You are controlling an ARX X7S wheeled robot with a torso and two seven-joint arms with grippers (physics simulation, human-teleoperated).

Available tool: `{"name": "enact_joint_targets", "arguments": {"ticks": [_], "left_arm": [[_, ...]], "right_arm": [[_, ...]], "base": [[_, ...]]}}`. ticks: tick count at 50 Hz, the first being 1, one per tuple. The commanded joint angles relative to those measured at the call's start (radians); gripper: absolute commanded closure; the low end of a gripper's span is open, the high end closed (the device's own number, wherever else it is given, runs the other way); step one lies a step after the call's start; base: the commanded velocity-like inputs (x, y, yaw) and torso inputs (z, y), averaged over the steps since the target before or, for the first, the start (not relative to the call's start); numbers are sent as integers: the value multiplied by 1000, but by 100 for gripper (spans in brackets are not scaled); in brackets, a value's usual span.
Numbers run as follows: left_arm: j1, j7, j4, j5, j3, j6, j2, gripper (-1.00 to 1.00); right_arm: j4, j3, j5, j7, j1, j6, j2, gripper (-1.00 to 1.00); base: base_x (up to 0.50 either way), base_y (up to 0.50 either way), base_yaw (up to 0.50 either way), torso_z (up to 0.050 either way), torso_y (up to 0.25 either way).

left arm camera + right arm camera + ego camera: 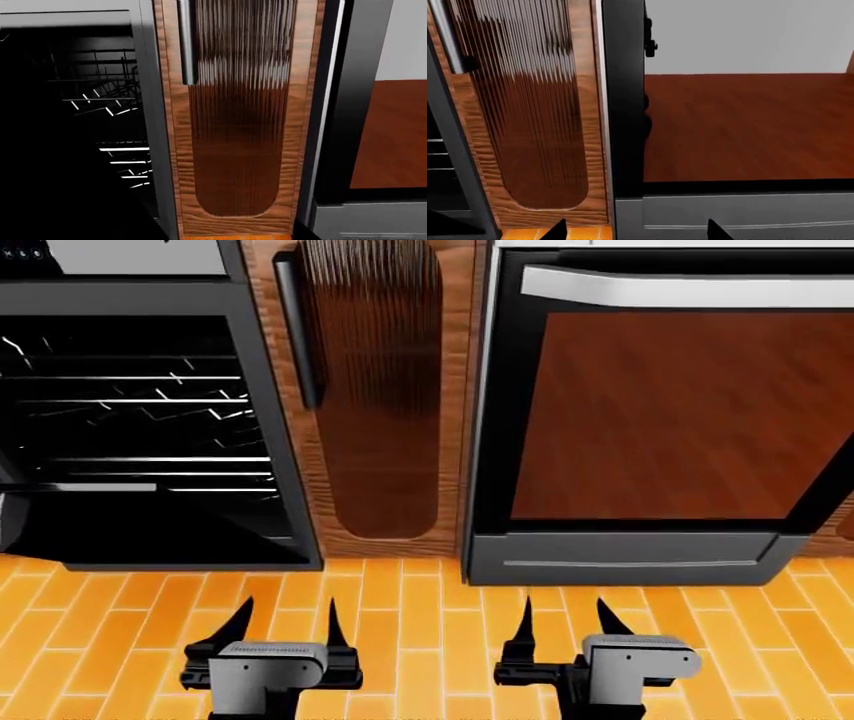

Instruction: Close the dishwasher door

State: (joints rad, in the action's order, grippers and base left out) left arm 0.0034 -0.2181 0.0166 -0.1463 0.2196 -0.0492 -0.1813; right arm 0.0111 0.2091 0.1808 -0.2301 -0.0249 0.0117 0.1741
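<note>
The black dishwasher (pixel 274 420) stands open at the left of the head view, and its wire racks (pixel 134 400) show in the dark cavity. The racks also show in the left wrist view (pixel 107 100). The glossy black oven door with its silver bar handle is at the right of the head view. My left gripper (pixel 287 620) is open and empty, low over the floor in front of the dishwasher's right edge. My right gripper (pixel 566 618) is open and empty in front of the oven. Its fingertips (pixel 555 230) show in the right wrist view.
A narrow wooden cabinet door (pixel 380 390) with a silver handle (pixel 296 330) stands between the dishwasher and the oven. The oven door (pixel 654 410) has brown glass and a silver handle (pixel 667 288). Orange tiled floor (pixel 427 610) lies under both grippers.
</note>
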Motion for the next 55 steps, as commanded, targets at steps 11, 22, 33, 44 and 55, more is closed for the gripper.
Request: {"name": "enact_joint_targets", "arguments": {"ticks": [11, 22, 33, 44, 55], "left_arm": [[4, -15, 3, -10, 6, -11, -9, -100], [6, -28, 9, -11, 10, -8, -13, -100], [7, -33, 8, -12, 16, -13, -17, -100], [8, -33, 10, -13, 24, -22, -25, -100], [9, -36, 16, -2, 38, -35, -33, -100]], "right_arm": [[-3, 4, 16, -13, 5, 20, 7, -100], [-10, 3, 31, -18, 10, 26, 10, -100], [-9, 8, 34, -24, 10, 30, 14, -100], [-8, 14, 34, -31, 9, 37, 18, -100], [-13, 17, 40, -35, 9, 42, 23, -100]], "base": [[0, 0, 0, -50, 0], [0, 0, 0, -50, 0], [0, 0, 0, -50, 0], [0, 0, 0, -50, 0], [0, 0, 0, -50, 0]]}}
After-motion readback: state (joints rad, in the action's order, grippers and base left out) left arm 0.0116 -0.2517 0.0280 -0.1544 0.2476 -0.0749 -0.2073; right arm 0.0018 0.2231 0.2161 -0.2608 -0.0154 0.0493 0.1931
